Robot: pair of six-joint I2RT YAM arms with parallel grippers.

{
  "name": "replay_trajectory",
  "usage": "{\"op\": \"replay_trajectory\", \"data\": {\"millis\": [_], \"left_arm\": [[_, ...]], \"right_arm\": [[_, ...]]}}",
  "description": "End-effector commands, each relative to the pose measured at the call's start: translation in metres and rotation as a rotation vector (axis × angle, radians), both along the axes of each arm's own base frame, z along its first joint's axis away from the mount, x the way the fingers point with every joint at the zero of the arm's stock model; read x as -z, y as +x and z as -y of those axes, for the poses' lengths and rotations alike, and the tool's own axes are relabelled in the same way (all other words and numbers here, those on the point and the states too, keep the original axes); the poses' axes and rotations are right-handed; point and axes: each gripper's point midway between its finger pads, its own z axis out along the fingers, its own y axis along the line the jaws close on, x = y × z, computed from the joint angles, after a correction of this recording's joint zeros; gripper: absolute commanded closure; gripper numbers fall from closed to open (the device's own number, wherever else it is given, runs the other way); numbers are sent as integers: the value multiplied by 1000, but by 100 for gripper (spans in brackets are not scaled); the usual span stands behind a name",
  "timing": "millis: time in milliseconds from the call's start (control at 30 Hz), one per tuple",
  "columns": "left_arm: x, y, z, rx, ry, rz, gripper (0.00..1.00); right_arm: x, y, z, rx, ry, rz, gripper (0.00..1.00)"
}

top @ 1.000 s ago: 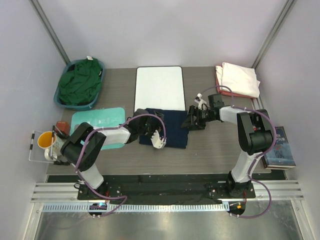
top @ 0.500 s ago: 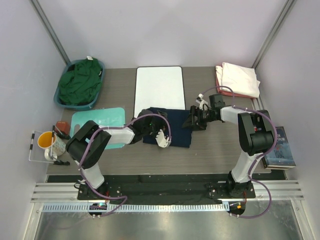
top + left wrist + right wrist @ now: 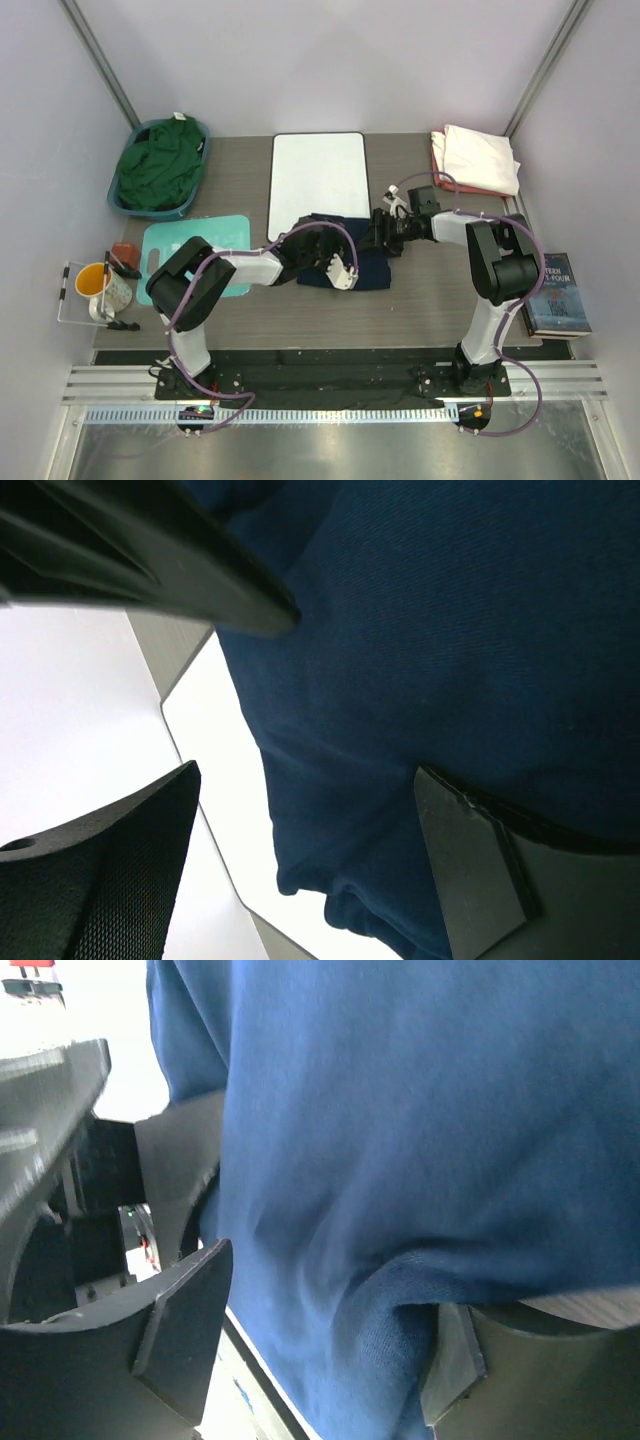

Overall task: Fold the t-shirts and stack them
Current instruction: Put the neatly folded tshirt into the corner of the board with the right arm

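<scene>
Centre of table, near side: left gripper (image 3: 343,272) is held low over the navy shirt (image 3: 372,268), fingers spread wide. In the left wrist view bare white shows between one finger and the cloth edge, so nothing is judged to be gripped.

The navy shirt is laid as a partly folded, compact block at mid-table, its far edge lapping onto the board (image 3: 318,170).

Right gripper (image 3: 383,238) is set at the shirt's right edge. Its jaws are apart with a thick fold of cloth filling the gap; whether the fold is pinched cannot be told.

Step in hand is judged to be a fold of the navy shirt. To do it well:
- Both layers of the edge are to be taken before any lift, else only the top layer is carried.
- The two grippers are to be moved together, so the crease is kept straight.
- The cloth is to be laid down flat before release.

Far left: green shirt (image 3: 160,165) is heaped unfolded in the basket (image 3: 204,140). Far right: cream shirt (image 3: 482,158) is stacked folded on the pink shirt (image 3: 437,160).
</scene>
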Motion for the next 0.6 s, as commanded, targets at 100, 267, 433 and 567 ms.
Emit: {"op": "replay_trajectory", "data": {"millis": [100,267,433,567], "left_arm": [[26,-33,25,42,-10,-126,13],[20,-28,22,14,-4,-98,14],[-10,-6,15,-80,-56,-16,18],[-45,15,-1,-177,-106,76,19]], "right_arm": [[1,14,-10,14,25,13,61],[-12,19,-9,1,11,41,99],[-37,31,0,-68,-64,129,99],[-67,66,19,-164,-197,373,99]]}}
